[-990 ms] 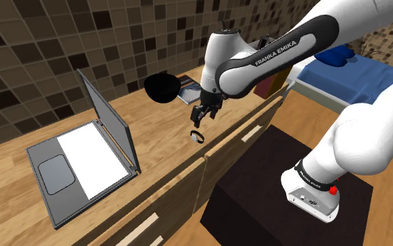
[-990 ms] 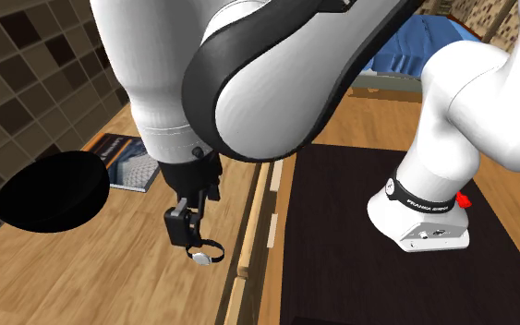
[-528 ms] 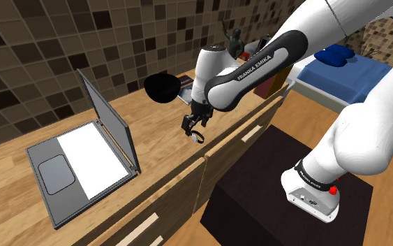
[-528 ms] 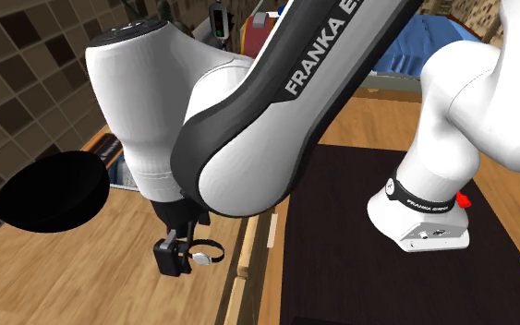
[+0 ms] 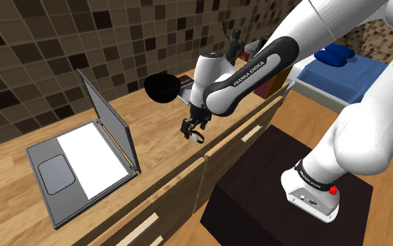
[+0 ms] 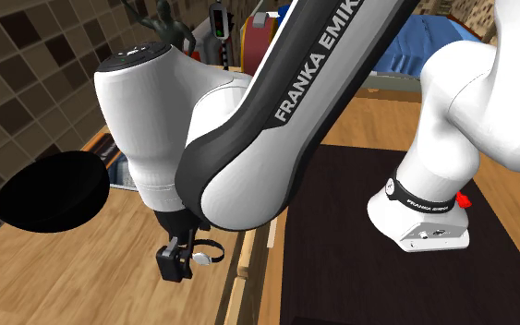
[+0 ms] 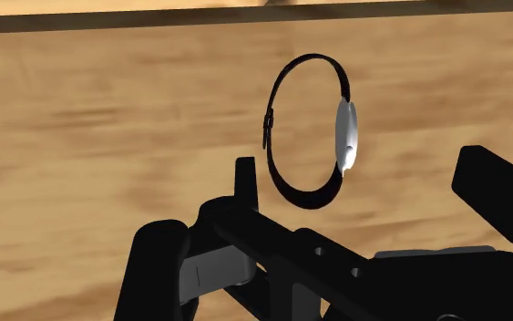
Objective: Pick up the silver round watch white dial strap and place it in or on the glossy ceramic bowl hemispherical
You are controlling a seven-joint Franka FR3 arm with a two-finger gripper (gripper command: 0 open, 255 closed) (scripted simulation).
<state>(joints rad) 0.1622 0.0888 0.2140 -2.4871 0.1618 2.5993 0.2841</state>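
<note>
The watch [image 7: 343, 137] has a silver round case and a thin black strap loop, and it lies on the wooden counter [image 5: 153, 133] near its front edge. My gripper [image 7: 369, 179] is open and low over the counter, with the watch lying between the spread fingers and nearer to one of them; neither touches it. From the shoulder view the gripper [image 5: 190, 128] hangs just left of the watch [image 5: 198, 137]. The second exterior view has the gripper [image 6: 176, 264] beside the watch [image 6: 206, 256]. The bowl [image 5: 162, 87] [image 6: 50, 192] is glossy black and stands farther back on the counter.
An open laptop [image 5: 83, 157] stands at the shoulder view's left. A book [image 5: 188, 89] [image 6: 122, 162] lies behind the bowl. The counter's front edge with drawers [image 5: 209, 164] runs close by the watch. A dark figurine [image 5: 234, 42] stands at the far end.
The gripper has come down and shifted toward the shoulder view's left, from above the watch to level with it. The watch has not moved.
</note>
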